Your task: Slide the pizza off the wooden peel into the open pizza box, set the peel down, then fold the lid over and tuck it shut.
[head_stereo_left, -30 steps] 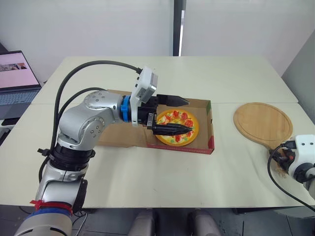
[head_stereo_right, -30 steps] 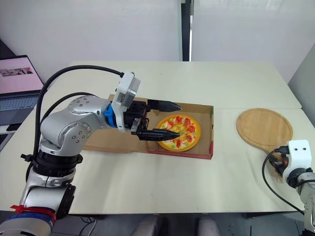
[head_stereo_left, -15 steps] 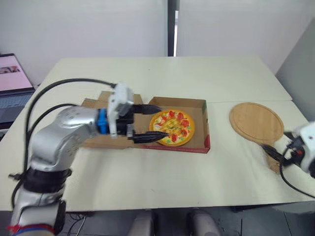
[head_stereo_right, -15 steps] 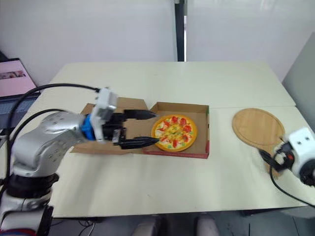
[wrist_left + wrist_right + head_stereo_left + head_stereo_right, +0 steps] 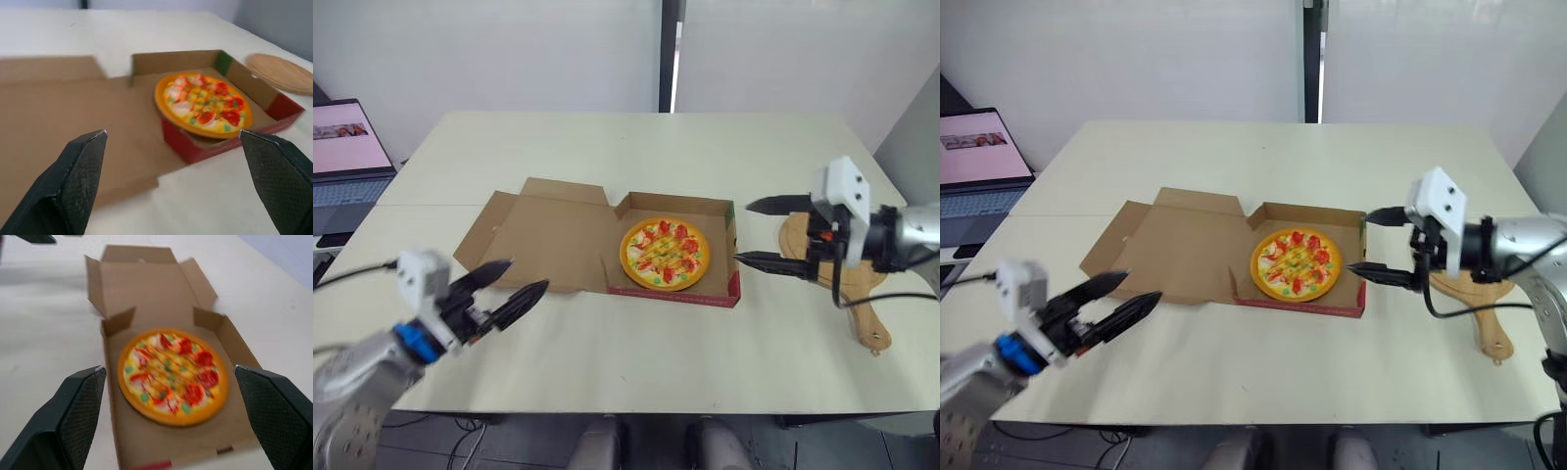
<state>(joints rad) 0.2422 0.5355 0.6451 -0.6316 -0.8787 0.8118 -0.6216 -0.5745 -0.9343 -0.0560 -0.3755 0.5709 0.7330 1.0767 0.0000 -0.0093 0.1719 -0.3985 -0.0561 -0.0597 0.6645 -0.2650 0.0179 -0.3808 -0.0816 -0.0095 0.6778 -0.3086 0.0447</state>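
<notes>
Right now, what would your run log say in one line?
pizza: in box | lid: open, flat on table | peel: on table, right of box | left gripper: open, empty, near lid | right gripper: open, empty, beside box

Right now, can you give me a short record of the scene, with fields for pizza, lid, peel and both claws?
pizza: inside the pizza box
lid: open, lying flat on the table
peel: empty, on the table, to the robot's right of the box
left claw: open, empty, in front of the lid
right claw: open, empty, at the box's right wall
</notes>
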